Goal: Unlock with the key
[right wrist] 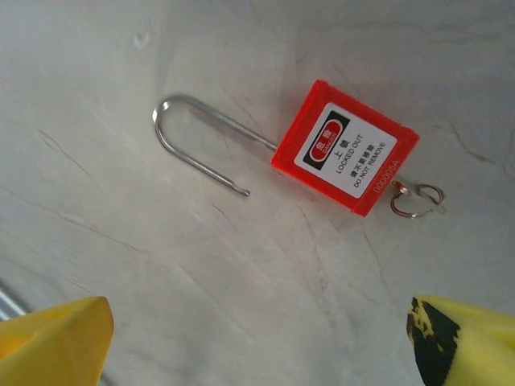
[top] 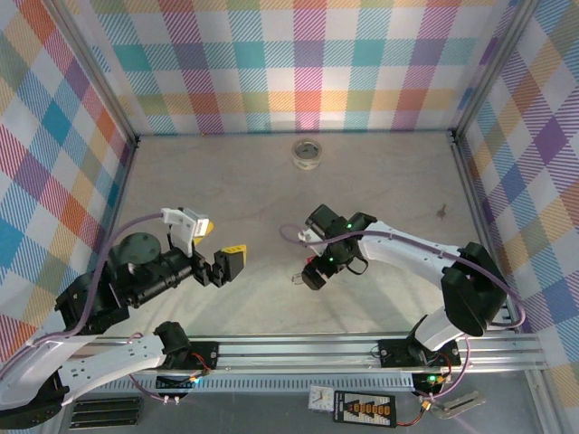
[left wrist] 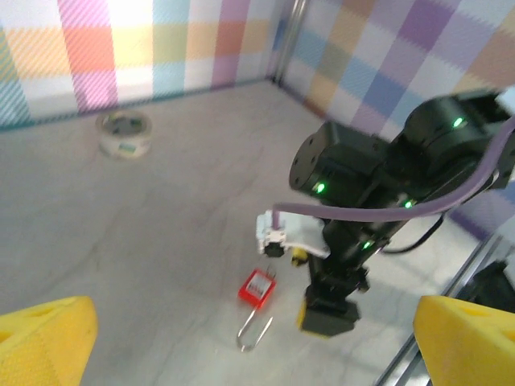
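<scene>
A square red plastic padlock (right wrist: 346, 149) lies flat, wire shackle sprung; a tiny silvery-grey metal key (right wrist: 414, 199) (ring attached) touches its base. Above the padlock the right gripper (right wrist: 257, 342) gapes empty, as does the left gripper (top: 226, 265) well beside it.

Robot lab test cell, checked walls (top: 308, 63), aluminium rail (top: 317, 351), pale tabletop (top: 244, 181)

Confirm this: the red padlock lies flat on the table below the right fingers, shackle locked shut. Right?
Not quite. The padlock does lie flat on the table below the right fingers, but its shackle is open: one end is free of the body. The right wrist view shows it.
</scene>
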Tool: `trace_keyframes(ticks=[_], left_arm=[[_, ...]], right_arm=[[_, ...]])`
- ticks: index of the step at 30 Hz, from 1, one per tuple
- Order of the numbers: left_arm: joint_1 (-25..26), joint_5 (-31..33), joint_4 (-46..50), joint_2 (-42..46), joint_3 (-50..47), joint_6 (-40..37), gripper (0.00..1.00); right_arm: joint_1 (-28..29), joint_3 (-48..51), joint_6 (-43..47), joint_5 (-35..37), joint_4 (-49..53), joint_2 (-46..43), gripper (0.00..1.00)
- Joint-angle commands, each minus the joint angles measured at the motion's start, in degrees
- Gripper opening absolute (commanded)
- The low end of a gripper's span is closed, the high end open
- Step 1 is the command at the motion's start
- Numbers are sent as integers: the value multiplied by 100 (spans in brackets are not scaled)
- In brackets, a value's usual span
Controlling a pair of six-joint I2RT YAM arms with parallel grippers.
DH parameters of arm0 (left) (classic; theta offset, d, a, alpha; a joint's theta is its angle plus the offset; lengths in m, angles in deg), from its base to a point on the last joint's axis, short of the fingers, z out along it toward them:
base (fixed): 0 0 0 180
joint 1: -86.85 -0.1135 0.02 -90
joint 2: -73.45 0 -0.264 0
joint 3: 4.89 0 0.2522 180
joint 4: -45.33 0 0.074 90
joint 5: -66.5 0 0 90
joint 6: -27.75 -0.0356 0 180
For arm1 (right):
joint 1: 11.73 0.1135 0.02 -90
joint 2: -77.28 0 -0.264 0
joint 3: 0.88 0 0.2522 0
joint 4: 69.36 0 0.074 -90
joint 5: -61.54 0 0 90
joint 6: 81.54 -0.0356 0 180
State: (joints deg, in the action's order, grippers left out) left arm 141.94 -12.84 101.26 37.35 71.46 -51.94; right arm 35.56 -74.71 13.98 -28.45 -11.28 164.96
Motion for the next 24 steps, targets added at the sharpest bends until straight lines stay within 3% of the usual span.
trace_keyframes(ticks=[1,10,24], left_arm=[[-7,128,444,-20,-60,191,100],[-7,12,249,-210,-185,134,100],[-7,102,272,-197,-234,166,100]], right_arm=[[17,132,2088,12,-420,-100,94],[-270,-254,4009,-392,-651,698,93],[-461,-838,4563,-423,-643,1633,85]])
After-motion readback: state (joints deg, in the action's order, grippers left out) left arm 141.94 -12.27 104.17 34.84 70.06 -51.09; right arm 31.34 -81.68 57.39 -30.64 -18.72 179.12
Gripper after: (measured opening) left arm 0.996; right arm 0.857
